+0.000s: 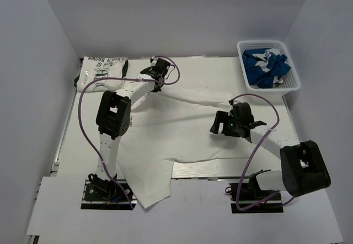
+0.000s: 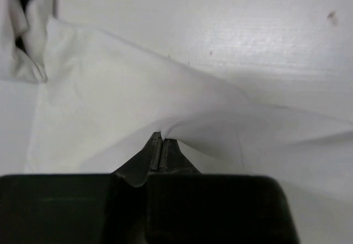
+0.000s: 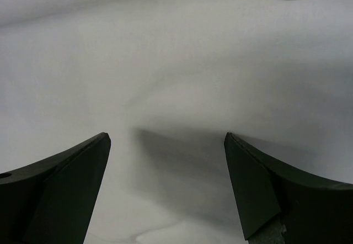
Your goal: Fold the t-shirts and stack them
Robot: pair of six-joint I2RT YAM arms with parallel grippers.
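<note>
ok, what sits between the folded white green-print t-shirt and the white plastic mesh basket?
Top view: the left gripper, shut on the spread plain white t-shirt, then bare tabletop up to the basket.

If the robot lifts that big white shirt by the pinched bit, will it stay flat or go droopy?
Probably droopy: the big white shirt tents into soft ridges where the shut left gripper pinches it, so the rest would likely hang. It looks thin, so probably light. Pushed, it would likely bunch into wrinkles rather than slide flat.
</note>
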